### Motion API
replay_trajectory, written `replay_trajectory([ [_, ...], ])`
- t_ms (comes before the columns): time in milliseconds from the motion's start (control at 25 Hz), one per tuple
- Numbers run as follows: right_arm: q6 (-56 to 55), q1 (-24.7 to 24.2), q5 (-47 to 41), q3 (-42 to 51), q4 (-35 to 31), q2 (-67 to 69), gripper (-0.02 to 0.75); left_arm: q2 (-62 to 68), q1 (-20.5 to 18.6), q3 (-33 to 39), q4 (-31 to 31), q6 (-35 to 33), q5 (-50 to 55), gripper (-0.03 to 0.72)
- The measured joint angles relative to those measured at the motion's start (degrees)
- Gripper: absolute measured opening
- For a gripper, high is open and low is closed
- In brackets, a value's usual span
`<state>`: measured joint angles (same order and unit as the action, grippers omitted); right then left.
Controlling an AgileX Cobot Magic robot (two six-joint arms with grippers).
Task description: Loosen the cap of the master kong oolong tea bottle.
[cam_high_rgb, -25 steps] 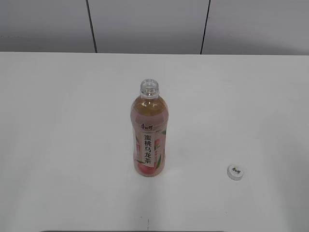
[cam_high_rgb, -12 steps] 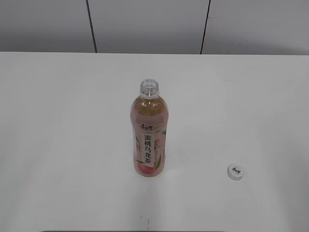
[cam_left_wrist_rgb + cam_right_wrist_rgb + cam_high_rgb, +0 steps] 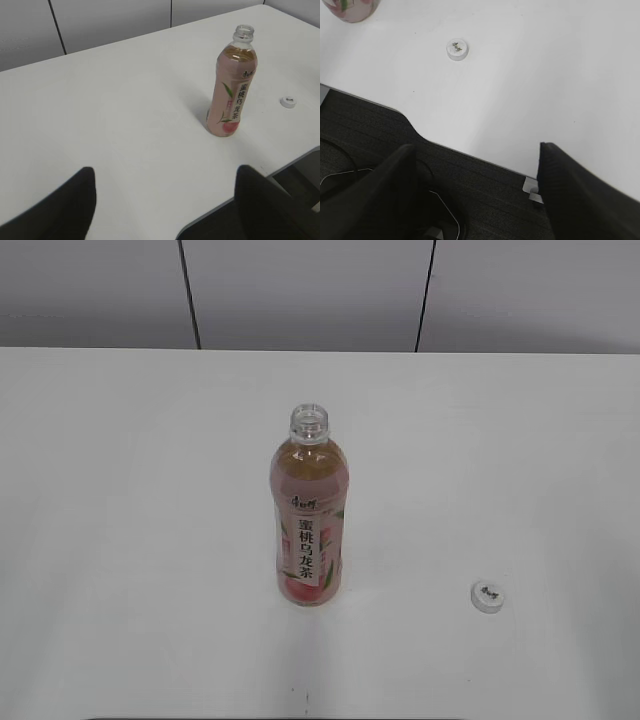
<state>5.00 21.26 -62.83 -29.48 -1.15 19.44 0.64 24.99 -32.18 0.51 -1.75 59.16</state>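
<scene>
The master kong oolong tea bottle (image 3: 308, 520) stands upright in the middle of the white table (image 3: 140, 490), its neck bare and uncapped. It also appears upright in the left wrist view, bottle (image 3: 232, 85), and only its base shows in the right wrist view, bottle (image 3: 354, 9). The white cap (image 3: 488, 596) lies on the table to the bottle's right, logo up, cap (image 3: 288, 101), cap (image 3: 456, 49). My left gripper (image 3: 165, 172) is open and empty, well back from the bottle. My right gripper (image 3: 476, 150) is open and empty over the table's front edge. Neither gripper shows in the exterior view.
The table's front edge (image 3: 470, 156) runs beneath the right gripper, with dark floor and a cable (image 3: 350, 172) below it. A grey panelled wall (image 3: 320, 290) stands behind the table.
</scene>
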Motion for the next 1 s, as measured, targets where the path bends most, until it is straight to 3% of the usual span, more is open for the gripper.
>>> replay_trajectory([
  [480, 0.0, 0.0, 0.0, 0.0, 0.0, 0.0, 0.566, 0.0, -0.8, 0.0, 0.0, 0.0, 0.0, 0.517],
  [720, 0.0, -0.4, 0.0, 0.0, 0.0, 0.0, 0.566, 0.0, -10.7, 0.0, 0.0, 0.0, 0.0, 0.510],
  [1000, 0.0, -11.6, 0.0, 0.0, 0.0, -7.1, 0.566, -0.9, -18.3, 0.0, -0.1, 0.0, -0.1, 0.499],
])
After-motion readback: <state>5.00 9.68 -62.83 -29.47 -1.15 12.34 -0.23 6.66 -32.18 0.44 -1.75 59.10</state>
